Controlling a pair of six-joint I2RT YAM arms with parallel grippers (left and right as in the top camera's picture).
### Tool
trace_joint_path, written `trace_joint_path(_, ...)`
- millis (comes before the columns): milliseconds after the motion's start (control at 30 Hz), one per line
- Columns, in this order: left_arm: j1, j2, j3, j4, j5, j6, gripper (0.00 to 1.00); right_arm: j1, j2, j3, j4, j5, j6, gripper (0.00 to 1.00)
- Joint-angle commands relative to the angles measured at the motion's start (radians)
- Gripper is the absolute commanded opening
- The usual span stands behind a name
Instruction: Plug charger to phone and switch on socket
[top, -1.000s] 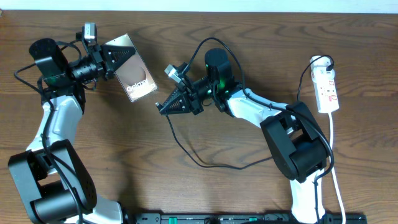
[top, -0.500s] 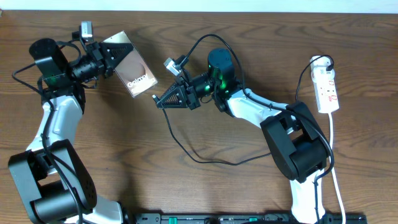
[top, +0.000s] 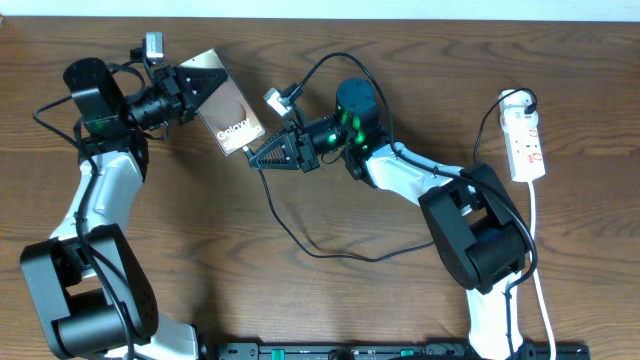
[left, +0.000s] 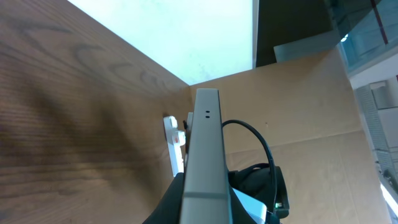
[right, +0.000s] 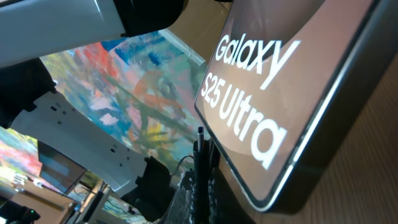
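My left gripper (top: 192, 86) is shut on the phone (top: 228, 102), holding it above the table with its grey-brown "Galaxy" face up; in the left wrist view its bottom edge (left: 206, 143) faces away. My right gripper (top: 258, 157) is shut on the charger's black plug tip (right: 200, 152), just below the phone's lower edge (right: 267, 106). The charger cable (top: 300, 235) loops over the table. The white socket (top: 525, 143) lies at the far right.
The socket's white cord (top: 538, 265) runs down the right edge. A black rail (top: 400, 350) lies along the front edge. The right arm's white body (top: 440, 190) spans the middle right.
The left gripper moved the phone right toward the middle. The right gripper with the plug shifted slightly up and closer to the phone's lower edge.
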Motion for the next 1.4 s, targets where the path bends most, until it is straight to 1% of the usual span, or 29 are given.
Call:
trace_joint_path(0,0.003,0.0,0.006,0.01,0.01,-0.018,0.07,-0.002,-0.005,0.009,0.006,0.008,0.015,0.01)
trace_joint_path(400,0.003,0.0,0.006,0.01,0.011,-0.066,0.07,-0.002,-0.005,0.009,0.006,0.003,0.007,0.01)
trace_joint_path(933,0.003,0.0,0.006,0.06,0.078,-0.066,0.07,-0.002,-0.005,0.009,0.006,0.003,0.008,0.01)
trace_joint_path(1167,0.003,0.0,0.006,0.061,0.078,-0.061,0.07,-0.002,-0.005,0.009,0.01,0.003,0.008,0.01)
trace_joint_path(1367,0.003,0.0,0.006,0.061,0.078,-0.061,0.07,-0.003,-0.005,0.009,0.047,0.0,0.031,0.01)
